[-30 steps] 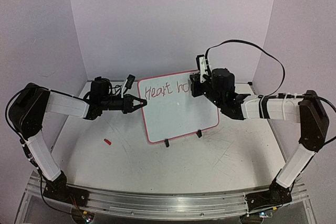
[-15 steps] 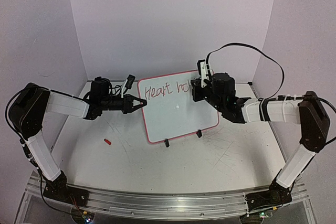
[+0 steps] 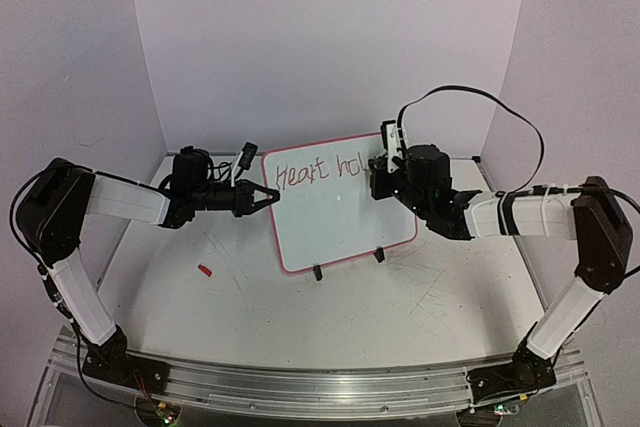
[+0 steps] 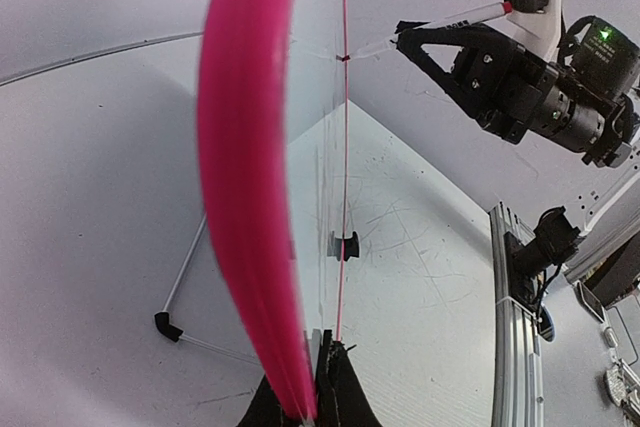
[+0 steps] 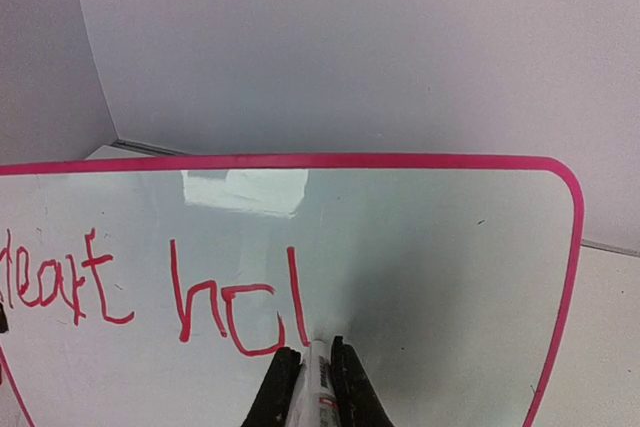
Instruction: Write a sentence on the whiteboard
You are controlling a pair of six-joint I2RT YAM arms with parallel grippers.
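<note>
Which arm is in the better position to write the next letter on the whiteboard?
Right. The right gripper holds the marker with its tip at the whiteboard, just after the red "hol". The left gripper clamps the board's left edge, steadying it.

We see a small booth closed by three plain walls of a pale lilac-white colour: a back wall (image 3: pixel 330 37), a left wall (image 3: pixel 60 57) and a right wall (image 3: pixel 590 37), which meet in straight corners. Below them lies a white desk (image 3: pixel 300 317), its surface marked with many thin grey scratches. Along its near edge runs a metal rail (image 3: pixel 320 385). The light is soft and even, with only faint shadows.
</note>
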